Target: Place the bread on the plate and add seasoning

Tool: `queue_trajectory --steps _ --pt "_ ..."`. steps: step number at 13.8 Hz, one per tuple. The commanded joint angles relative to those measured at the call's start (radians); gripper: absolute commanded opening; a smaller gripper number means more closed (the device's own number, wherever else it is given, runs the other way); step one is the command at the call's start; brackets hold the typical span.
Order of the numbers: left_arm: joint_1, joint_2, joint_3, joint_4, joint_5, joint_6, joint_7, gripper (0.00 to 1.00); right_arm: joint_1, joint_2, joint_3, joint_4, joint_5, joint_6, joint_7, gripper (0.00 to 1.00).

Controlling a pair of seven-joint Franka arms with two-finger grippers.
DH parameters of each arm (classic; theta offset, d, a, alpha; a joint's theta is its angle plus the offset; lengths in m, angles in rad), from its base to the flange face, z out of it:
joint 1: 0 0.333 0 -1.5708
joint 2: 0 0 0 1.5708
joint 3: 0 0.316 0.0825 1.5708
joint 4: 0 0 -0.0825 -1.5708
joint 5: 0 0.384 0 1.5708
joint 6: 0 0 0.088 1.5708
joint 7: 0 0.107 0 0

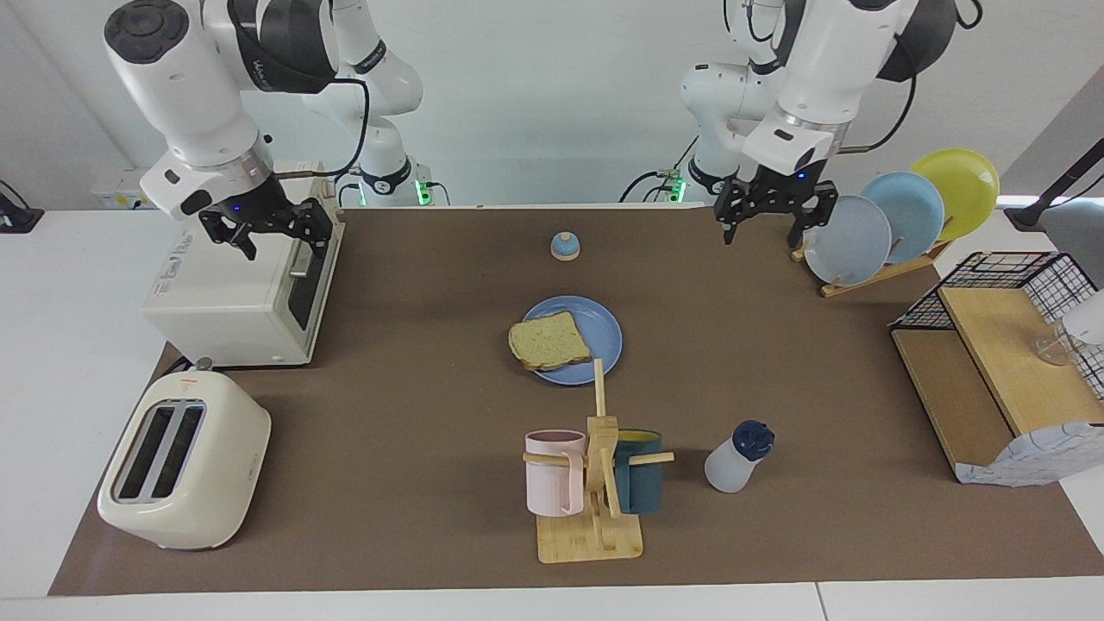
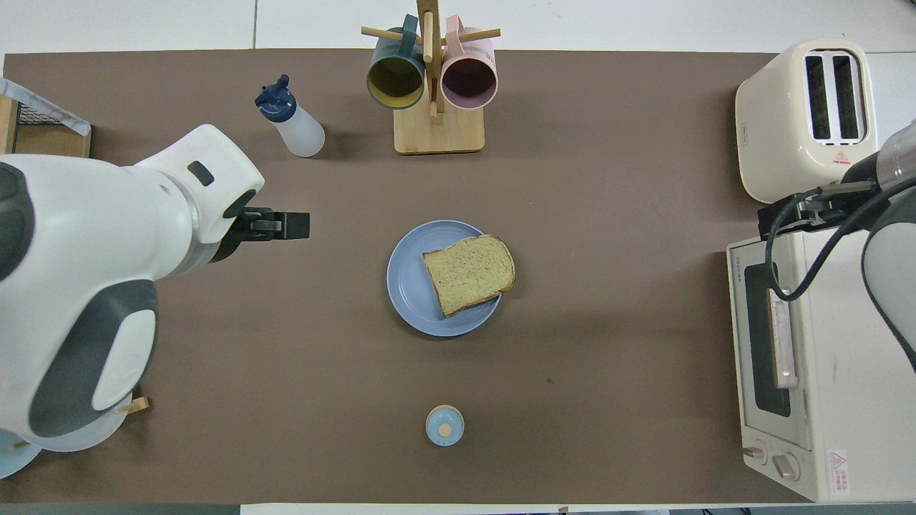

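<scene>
Speckled bread (image 1: 549, 341) lay on the plate (image 1: 601, 332); both grippers, left (image 1: 764, 226) and right (image 1: 274, 235), hung raised, fingers seemingly apart, holding nothing.

Around the translucent white bottle with the navy cap (image 1: 739, 458) I see bare brown mat on the side nearer the robots; the wooden mug stand with pink and teal mugs (image 1: 593, 483) crowds it just beside, toward the right arm's end.
</scene>
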Motion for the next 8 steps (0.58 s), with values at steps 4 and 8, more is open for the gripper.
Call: queue_trajectory --steps 4,8 --pt "0.215 -0.01 -0.01 0.024 -0.025 -0.14 0.331 1.0 -0.012 -0.02 0.006 -0.021 -0.015 0.003 -0.024 1.0" --pt "0.21 -0.021 -0.011 0.027 0.013 -0.128 0.336 1.0 -0.012 -0.019 0.006 -0.02 -0.015 0.003 -0.026 1.0"
